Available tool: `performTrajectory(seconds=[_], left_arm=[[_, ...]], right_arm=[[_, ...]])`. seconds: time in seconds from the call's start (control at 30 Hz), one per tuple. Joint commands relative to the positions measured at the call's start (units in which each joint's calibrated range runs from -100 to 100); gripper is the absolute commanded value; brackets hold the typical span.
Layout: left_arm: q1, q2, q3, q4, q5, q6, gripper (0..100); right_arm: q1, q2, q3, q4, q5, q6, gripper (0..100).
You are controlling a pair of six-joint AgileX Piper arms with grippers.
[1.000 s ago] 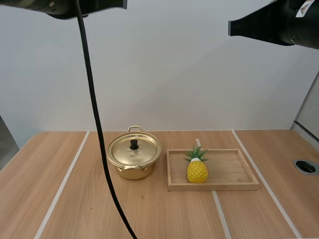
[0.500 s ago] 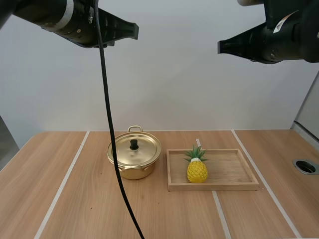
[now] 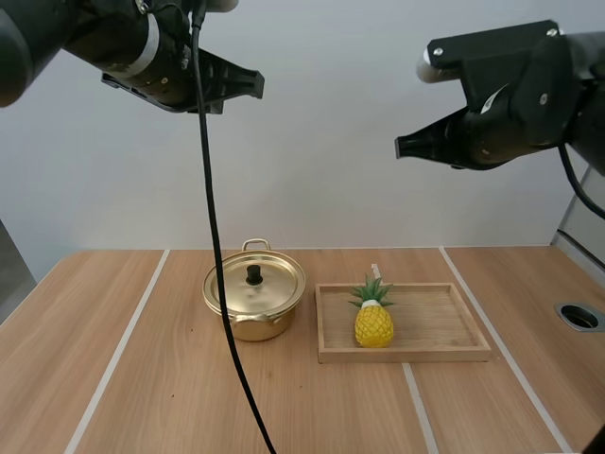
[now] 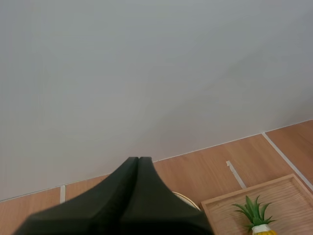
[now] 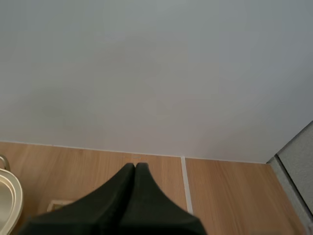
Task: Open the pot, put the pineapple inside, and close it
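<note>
Clearly nothing of the task is done yet. The pot (image 3: 255, 305) stands on the table (image 3: 104, 378) with its lid (image 3: 274, 284) on. The pineapple (image 3: 374, 322) stands upright in the wooden tray (image 3: 444, 326), toward the tray's left end, and the tray lies just right of the pot. By my reading all three steps are left: take the lid off, carry the fruit over, and close the pot.

Both arms hang high above the table, well apart from every object. The left gripper (image 3: 253, 85) is up on the pot's side and the right gripper (image 3: 405, 147) is above the tray, their tips pointing toward each other.

The high view gives the whole layout and how far up the arms are, but it leaves the fingers hard to read. The wrist views settle that. The left arm's fingers (image 4: 122, 196) lie together as one dark wedge with nothing between them, and the right arm's fingers (image 5: 122, 196) do the same. Past the left wedge lie a sliver of the pot, a far corner of the tray and the pineapple's green leaves (image 4: 252, 211). Past the right wedge lie the pot's edge and bare table.
</note>
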State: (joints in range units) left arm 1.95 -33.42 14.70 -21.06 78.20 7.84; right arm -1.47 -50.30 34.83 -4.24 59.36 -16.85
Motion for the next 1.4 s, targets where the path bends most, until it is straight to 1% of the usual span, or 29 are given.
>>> performTrajectory(seconds=[0.0, 0.2, 0.33, 0.5, 0.63, 0.87, 0.9, 0.97, 1.0, 1.07, 1.13, 1.17, 1.37], left_arm=[[-0.06, 1.59, -0.28, -1.04, -0.42, 0.72, 0], [-0.06, 4.97, -0.24, -1.04, 2.79, 1.22, 0], [-0.06, 6.72, 0.98, -0.92, 4.29, 2.18, 0], [-0.06, 7.6, 2.76, -0.92, 8.21, 4.44, 0], [-0.06, 7.6, 3.55, -0.92, 10.84, 6.16, 0], [-0.06, 7.6, 4.16, -1.18, 13.08, 6.41, 0], [-0.06, 7.6, 4.46, -1.31, 13.08, 6.41, 4], [-0.06, 7.6, 5.28, -1.31, 13.08, 6.5, 17], [-0.06, 7.6, 5.64, -1.31, 13.08, 6.97, 28], [-0.06, 7.6, 6.78, -1.42, 12.45, 8.64, 57], [-0.06, 7.6, 7.88, -1.42, 10.39, 9.14, 95], [-0.06, 7.6, 8.46, -1.42, 9.23, 9.14, 100], [-0.06, 7.6, 8.93, -1.9, 8.43, 9.14, 100]], right_arm=[[-0.26, 0.42, 0.97, 0.35, 0.04, -0.69, 0], [-0.26, 2.41, 1.04, 1.1, -0.17, -0.69, 0], [-0.26, 3.13, 1.04, 3.09, 0.67, -0.69, 0], [-0.26, 3.56, 1.04, 5.0, 0.67, -3.07, 0], [-0.26, 3.56, 1.04, 5.15, 0.18, -3.64, 0], [-0.26, 3.56, 1.04, 5.44, -0.56, -3.64, 0], [-0.26, 3.56, 1.04, 5.42, -0.56, -3.73, 0], [-0.26, 3.56, 1.04, 5.42, -0.56, -3.73, 0], [-0.26, 3.56, 1.04, 5.42, -0.56, -4.14, 0], [-0.26, 3.56, 1.04, 5.51, -0.56, -4.8, 0], [-0.26, 3.56, 1.04, 5.51, -0.56, -4.8, 0], [-0.26, 3.56, 1.04, 5.51, -0.56, -4.8, 0], [-0.26, 3.56, 1.04, 5.51, -0.56, -4.8, 0]])
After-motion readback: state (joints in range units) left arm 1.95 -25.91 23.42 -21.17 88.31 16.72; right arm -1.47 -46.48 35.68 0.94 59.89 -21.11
